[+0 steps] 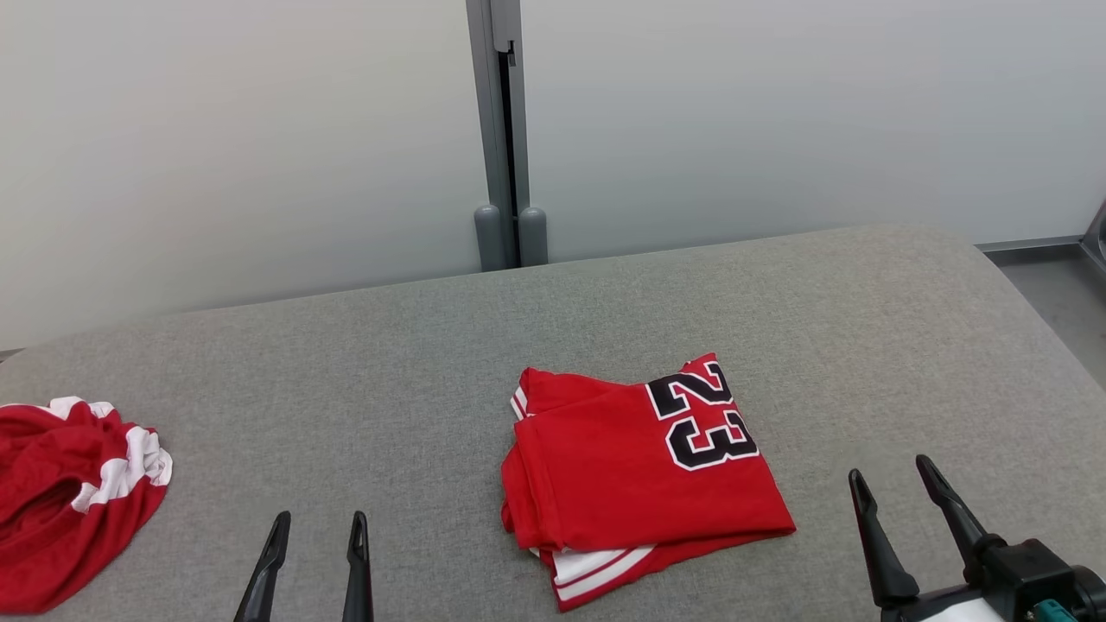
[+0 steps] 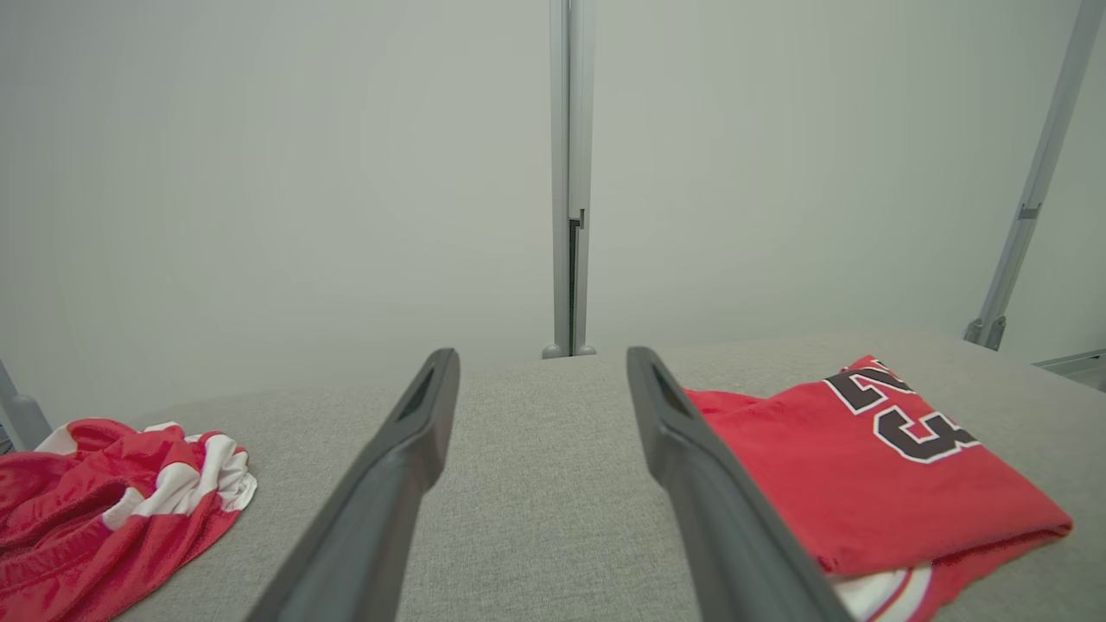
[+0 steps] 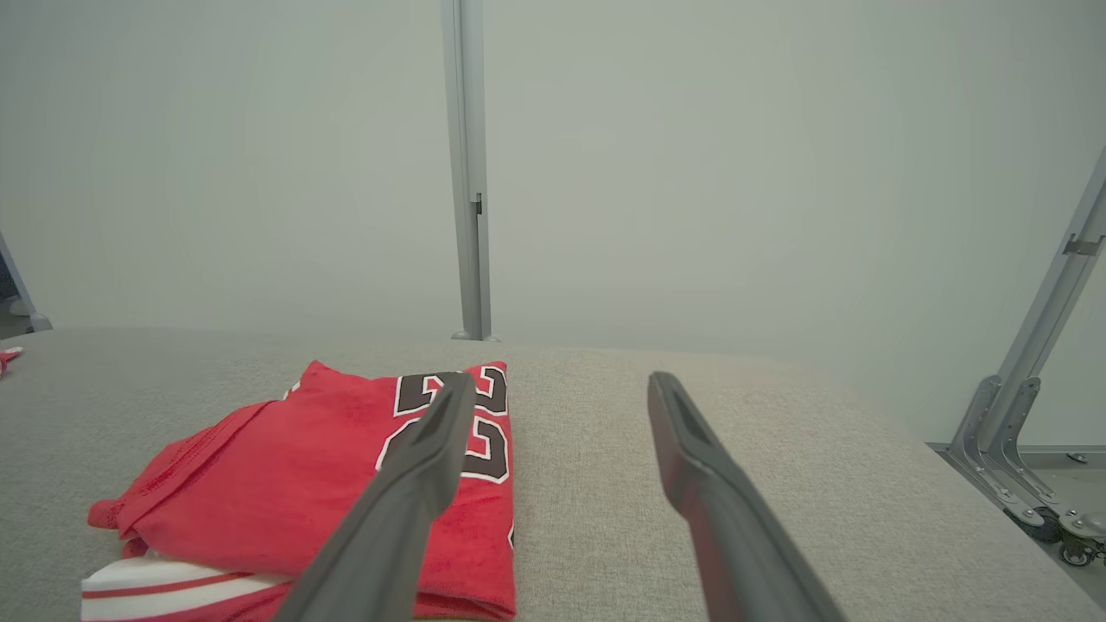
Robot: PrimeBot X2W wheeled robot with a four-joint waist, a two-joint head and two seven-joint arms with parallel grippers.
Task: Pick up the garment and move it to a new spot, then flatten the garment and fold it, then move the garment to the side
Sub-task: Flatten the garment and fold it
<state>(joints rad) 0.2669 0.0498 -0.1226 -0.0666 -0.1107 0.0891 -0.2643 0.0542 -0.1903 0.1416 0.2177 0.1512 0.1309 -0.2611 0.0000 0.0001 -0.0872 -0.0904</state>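
Garment (image 1: 639, 471), red jersey numbered 23, lies folded mid desk (image 1: 389, 363), nothing touching it. My left hand (image 1: 320, 518) is open and empty, left of it. My right hand (image 1: 889, 468) is open and empty, just right of it. Crumpled red-white cloth (image 1: 69, 492) at desk's left edge.

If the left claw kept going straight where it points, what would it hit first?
Likely nothing on the table: the left gripper points across bare surface, folded jersey off to its right, toward the grey post behind, though depth is unclear.
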